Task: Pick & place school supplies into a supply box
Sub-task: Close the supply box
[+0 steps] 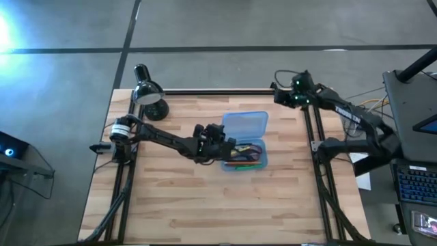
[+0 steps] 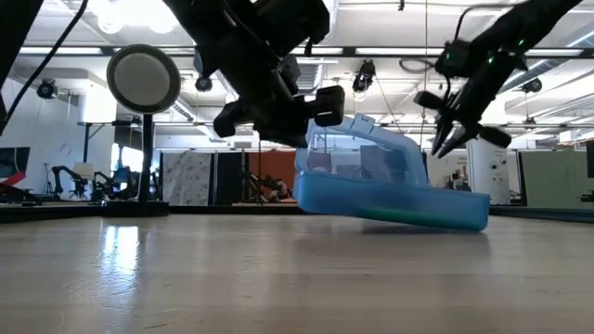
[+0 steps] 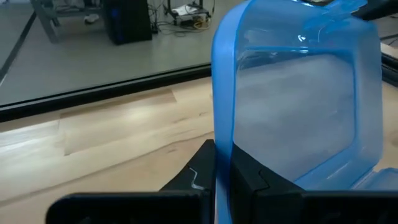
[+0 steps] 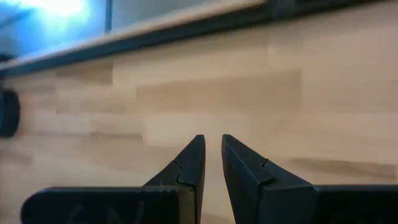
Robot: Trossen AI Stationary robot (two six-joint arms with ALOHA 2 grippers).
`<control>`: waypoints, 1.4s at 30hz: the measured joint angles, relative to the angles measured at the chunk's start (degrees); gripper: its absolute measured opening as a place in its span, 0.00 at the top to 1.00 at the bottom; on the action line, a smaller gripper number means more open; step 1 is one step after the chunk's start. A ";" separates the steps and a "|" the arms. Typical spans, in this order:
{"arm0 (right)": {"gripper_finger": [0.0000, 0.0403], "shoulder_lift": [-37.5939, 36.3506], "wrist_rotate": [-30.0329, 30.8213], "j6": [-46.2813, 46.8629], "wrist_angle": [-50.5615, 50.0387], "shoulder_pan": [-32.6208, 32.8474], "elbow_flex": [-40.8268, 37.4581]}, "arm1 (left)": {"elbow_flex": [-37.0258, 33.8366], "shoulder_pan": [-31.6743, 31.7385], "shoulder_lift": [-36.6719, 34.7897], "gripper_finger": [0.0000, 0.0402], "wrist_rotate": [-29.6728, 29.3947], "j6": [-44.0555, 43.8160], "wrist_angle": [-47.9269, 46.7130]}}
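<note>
The supply box (image 1: 244, 124) is a translucent blue case near the table's middle, with its lid raised. Pens and pencils (image 1: 244, 154) in several colours lie in its base. In the low view the supply box (image 2: 390, 195) is tilted: its left end is off the table and its right end (image 2: 475, 223) rests on the wood. My left gripper (image 1: 222, 142) is at the box's left side, shut on the lid. My right gripper (image 1: 290, 99) hangs above the table's far right corner, its fingers together save for a narrow slit, touching nothing. My left gripper (image 3: 222, 168) pinches the left rim of the lid (image 3: 222, 134) between its two fingers, one finger on the lid's inner face and one on the outer. It comes roughly level from the table's left. The lid stands upright and the box's left end is lifted.
A black desk lamp (image 1: 147, 92) stands at the far left corner, and its round head (image 2: 144, 82) shows in the low view. Black frame rails (image 1: 308, 130) run along the table's left and right sides. Bare wood (image 1: 225, 205) lies toward the near edge.
</note>
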 joint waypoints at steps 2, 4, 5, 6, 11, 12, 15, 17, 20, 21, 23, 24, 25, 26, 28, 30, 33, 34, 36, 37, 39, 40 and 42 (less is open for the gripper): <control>0.88 3.42 -6.43 -1.52 -0.31 -3.04 0.81 | -0.40 -0.47 0.03 0.99 -0.29 -0.02 -0.01; 0.88 6.73 -10.61 -2.18 -0.03 -4.63 1.50 | -0.97 -0.80 0.04 0.99 -0.44 -0.26 0.05; 0.88 8.39 -12.52 -2.90 0.43 -5.04 1.69 | -1.17 -0.92 0.04 0.99 -0.46 -0.30 0.06; 0.88 10.04 -14.22 -3.63 0.70 -5.18 1.89 | -1.44 -1.10 0.04 0.99 -0.46 -0.34 0.20; 0.88 15.34 -20.52 -5.40 1.90 -4.67 3.78 | -2.83 -1.58 0.04 0.99 -1.10 -0.49 0.22; 0.88 15.18 -20.26 -5.93 1.73 -4.67 4.08 | -3.09 -1.57 0.04 0.99 -1.17 -0.49 0.21; 0.88 10.46 -14.88 -6.61 1.28 -4.72 5.22 | -3.80 -1.54 0.04 0.99 -1.69 -0.56 0.14; 0.88 5.53 -9.90 -9.77 -1.20 -4.72 6.55 | -3.92 -1.54 0.04 0.99 -2.32 -0.56 0.16; 0.88 -0.98 -7.44 -14.73 -11.65 -3.13 8.45 | -3.92 -1.54 0.04 0.99 -2.61 -0.56 0.16; 0.88 -2.77 -7.62 -15.99 -16.13 -2.08 8.71 | -3.92 -1.48 0.07 0.99 -2.79 -0.56 0.16; 0.88 -6.26 -8.81 -16.67 -25.35 0.79 8.18 | -3.97 -1.47 0.07 0.99 -3.36 -0.54 0.14; 0.88 -7.93 -9.75 -16.31 -28.42 2.43 7.27 | -3.97 -1.47 0.07 0.99 -3.46 -0.54 0.14; 0.88 -9.98 -10.75 -15.03 -30.25 4.24 5.91 | -4.01 -1.45 0.07 0.99 -3.48 -0.54 0.16; 0.88 -11.99 -12.07 -13.07 -30.85 6.06 4.28 | -4.04 -1.45 0.07 0.99 -3.48 -0.54 0.14; 0.88 -15.91 -14.31 -7.60 -29.90 10.01 0.77 | -4.15 -1.45 0.09 0.99 -3.50 -0.54 0.16; 0.88 -19.28 -15.25 -1.90 -27.98 14.60 -2.86 | -4.46 -1.45 0.09 0.99 -3.52 -0.56 0.18; 0.88 -23.26 -15.35 6.59 -23.11 23.02 -8.66 | -4.92 -1.45 0.09 0.99 -3.60 -0.59 0.14; 0.88 -24.24 -15.33 9.51 -20.85 26.14 -10.74 | -5.04 -1.45 0.09 0.99 -3.62 -0.60 0.20; 0.88 -25.56 -15.23 16.07 -14.57 32.60 -14.94 | -5.36 -1.45 0.09 0.99 -3.73 -0.63 0.16; 0.88 -26.09 -14.44 19.50 -10.87 35.85 -16.90 | -5.52 -1.45 0.09 0.99 -3.76 -0.65 0.18; 0.88 -26.62 -10.44 26.43 -3.74 42.54 -19.97 | -5.56 -1.45 0.09 0.99 -3.70 -0.66 0.16; 0.88 -26.67 -7.97 29.82 -0.91 45.65 -21.21 | -5.56 -1.45 0.09 0.99 -3.62 -0.67 0.18; 0.88 -26.03 -3.64 36.68 3.87 51.52 -23.45 | -5.56 -1.45 0.09 0.99 -3.55 -0.64 0.16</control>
